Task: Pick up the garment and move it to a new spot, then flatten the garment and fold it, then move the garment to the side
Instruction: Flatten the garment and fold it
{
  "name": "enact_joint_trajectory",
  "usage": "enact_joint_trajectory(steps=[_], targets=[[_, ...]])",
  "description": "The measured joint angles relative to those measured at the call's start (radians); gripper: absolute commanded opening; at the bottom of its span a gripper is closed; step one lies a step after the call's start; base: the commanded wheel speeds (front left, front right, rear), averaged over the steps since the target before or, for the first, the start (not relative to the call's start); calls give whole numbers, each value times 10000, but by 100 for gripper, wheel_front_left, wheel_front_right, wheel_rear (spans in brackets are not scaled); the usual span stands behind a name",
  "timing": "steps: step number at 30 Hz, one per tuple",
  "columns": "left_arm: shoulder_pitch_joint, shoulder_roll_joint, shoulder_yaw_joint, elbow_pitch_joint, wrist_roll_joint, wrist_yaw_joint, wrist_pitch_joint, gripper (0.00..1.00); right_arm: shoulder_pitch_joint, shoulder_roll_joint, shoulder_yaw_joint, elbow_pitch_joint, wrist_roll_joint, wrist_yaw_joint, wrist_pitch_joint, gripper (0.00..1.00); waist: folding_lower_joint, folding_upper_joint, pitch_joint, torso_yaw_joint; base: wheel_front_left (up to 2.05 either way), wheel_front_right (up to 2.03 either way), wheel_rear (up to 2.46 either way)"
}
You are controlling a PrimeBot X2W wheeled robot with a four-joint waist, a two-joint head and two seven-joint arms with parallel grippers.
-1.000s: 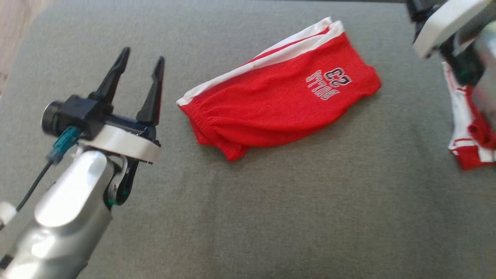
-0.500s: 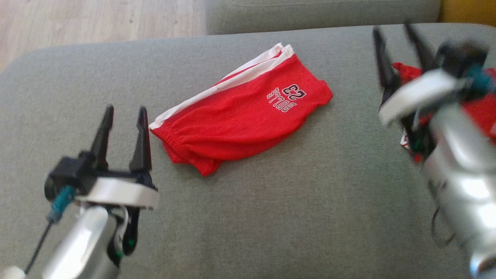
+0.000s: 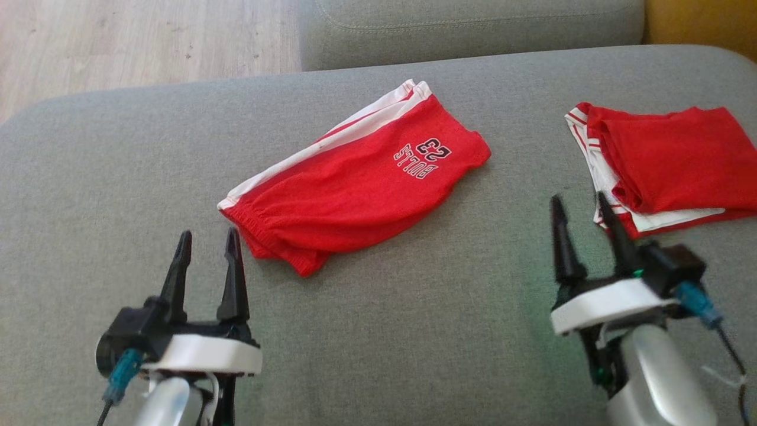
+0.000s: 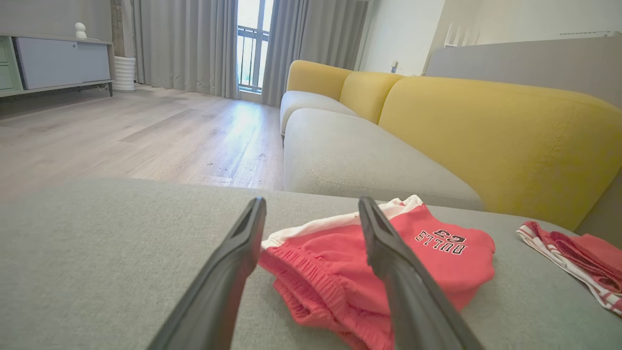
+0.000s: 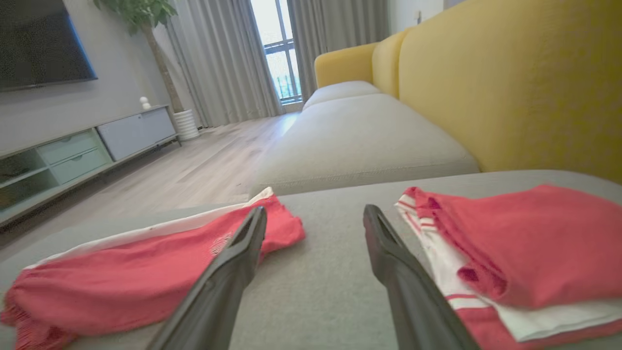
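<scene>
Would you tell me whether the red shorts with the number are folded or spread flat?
Folded, loosely: the shorts lie doubled lengthwise, with two white side stripes stacked and layered edges at the waistband.

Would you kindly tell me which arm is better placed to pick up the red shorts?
Left, likely. The left gripper, fingers open, sits by the waistband end of the red shorts; the right gripper is nearer the second garment.

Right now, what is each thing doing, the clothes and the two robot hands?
Red shorts: folded, a bit rumpled, lying on the grey cushion, not held.
Red and white garment: folded, lying flat, not held.
Left gripper: open, empty, near the shorts' waistband.
Right gripper: open, empty, beside the folded garment.
</scene>
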Motion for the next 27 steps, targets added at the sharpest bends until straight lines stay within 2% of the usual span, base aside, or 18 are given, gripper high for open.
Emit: enact_joint_trajectory(steps=[7,16,22,27], targets=[[268,-368,650,380,562,-694,0,100,352,86,261,-468,23,0,61,100,1,0,34,1,0,0,0],[251,-779,1152,608,1172,-1179,0,100,353,86,6,-811,94,0,240,100,0,0,163,229,0,0,0],[115,-1009,1262,700,1406,-1492,0,100,105,81,40,-353,1946,0,779,100,0,0,624,483,0,0,0],[-391,-1183,1264,907,1524,-1741,0,100,-1132,73,407,637,3335,0,1292,100,3,0,1097,840,0,0,0]])
